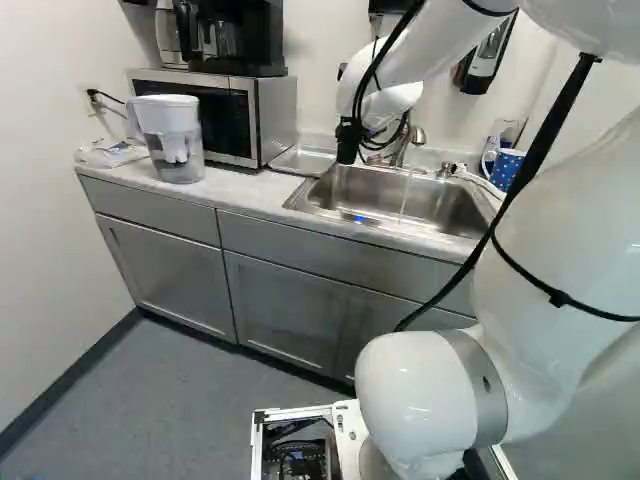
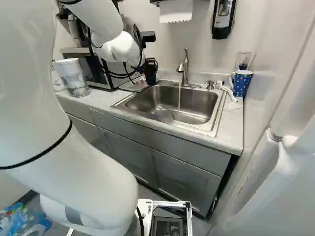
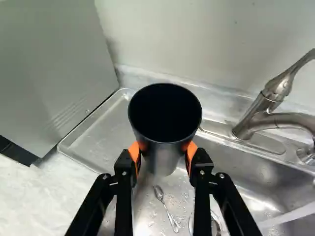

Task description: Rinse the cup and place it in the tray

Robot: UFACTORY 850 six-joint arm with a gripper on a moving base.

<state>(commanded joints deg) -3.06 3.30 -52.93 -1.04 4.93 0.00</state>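
Observation:
In the right base view my gripper [image 2: 150,64] is over the left end of the sink [image 2: 197,98], near the tray, with the dark cup [image 2: 150,76]. The wrist view shows the gripper [image 3: 162,150] shut on the cup [image 3: 165,147], orange pads against two opposite sides. The cup's open mouth faces the camera, and its inside looks dark. Beyond and beside it, the shallow metal tray [image 3: 93,135] lies between microwave and sink, partly hidden by the cup. Water [image 2: 179,101] runs from the faucet [image 2: 184,66] into the sink.
A spoon [image 3: 165,206] lies in the sink near the drain. The microwave [image 1: 225,115] borders the tray, with a water pitcher [image 1: 175,140] beside it. A blue dotted mug [image 2: 241,82] stands right of the sink. A soap dispenser [image 2: 223,19] hangs above.

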